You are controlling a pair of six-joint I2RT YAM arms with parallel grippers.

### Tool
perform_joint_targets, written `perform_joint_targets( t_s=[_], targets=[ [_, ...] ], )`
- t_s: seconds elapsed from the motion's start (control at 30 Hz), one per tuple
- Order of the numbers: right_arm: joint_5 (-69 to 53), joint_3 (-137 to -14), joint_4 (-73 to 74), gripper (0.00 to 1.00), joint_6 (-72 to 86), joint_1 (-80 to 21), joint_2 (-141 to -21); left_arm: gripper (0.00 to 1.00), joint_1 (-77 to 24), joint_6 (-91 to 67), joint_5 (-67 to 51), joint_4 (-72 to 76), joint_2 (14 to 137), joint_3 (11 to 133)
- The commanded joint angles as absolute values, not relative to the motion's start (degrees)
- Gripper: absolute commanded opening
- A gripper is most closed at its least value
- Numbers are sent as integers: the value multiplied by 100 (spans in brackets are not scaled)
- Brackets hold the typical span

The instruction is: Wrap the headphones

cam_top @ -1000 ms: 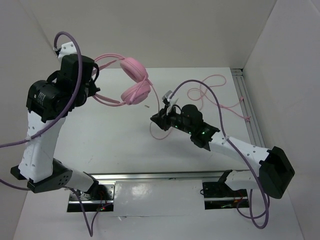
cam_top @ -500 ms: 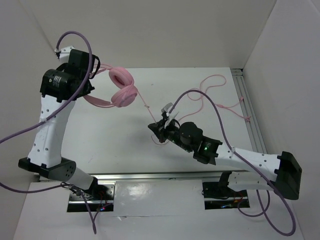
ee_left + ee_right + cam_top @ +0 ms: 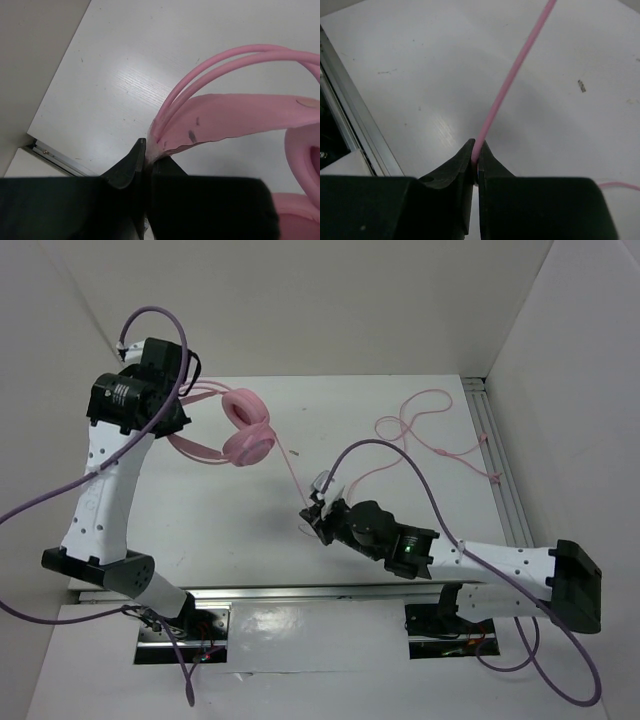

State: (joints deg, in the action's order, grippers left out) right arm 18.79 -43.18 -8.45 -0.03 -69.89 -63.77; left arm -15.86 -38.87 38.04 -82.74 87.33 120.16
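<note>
Left pincer grips the headphones by headband; right pincer pinches cord.

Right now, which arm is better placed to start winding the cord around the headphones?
Right. The right gripper is shut on the cord, which runs straight to the earcups. The left gripper is clamped on the headband, so it likely serves as the anchor.

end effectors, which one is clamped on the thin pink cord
The right end effector, shut on the cord; the left end effector grips the headband instead.
</note>
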Motion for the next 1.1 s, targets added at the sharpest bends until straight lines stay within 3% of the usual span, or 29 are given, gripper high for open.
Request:
perform_joint_targets(
  t_s=[0.0,0.13,0.2,0.23,0.37,0.53,0.63,0.83,0.93,1.07],
  targets=[
    [12,-3501,-2262,13,393,-6471,-6170,0,-1161,-4360,3658,-7172,8552,12585],
    [-983,-3419,-3013,13,773,-5889,-6836,0,-1107,-4359,3261,-7172,8552,12823],
    [-1063,-3584,-3233,9,773,-5889,-7320,0,-1107,-4359,3182,-7172,8499,12823],
    [-1063,-3682,-3234,2,773,-5828,-7478,0,-1107,-4359,3182,-7172,8447,12823],
    [-950,-4148,-2989,0,773,-5827,-7989,0,-985,-4359,3330,-7172,8446,12771],
    [-185,-4026,-2795,16,773,-6091,-8104,0,-590,-4474,3271,-7295,8446,12718],
    [-237,-3639,-3172,16,922,-6091,-8104,0,-404,-4421,2990,-7242,8446,12718],
    [-422,-3700,-3243,0,976,-6038,-8489,0,-211,-4316,2830,-7137,8446,12604],
    [25,-3832,-3059,0,923,-6221,-8490,0,-211,-4263,2882,-6997,8385,12376],
    [1479,-4252,-2086,0,748,-6775,-8139,0,-211,-4263,3215,-6688,8244,11691]
  ],
)
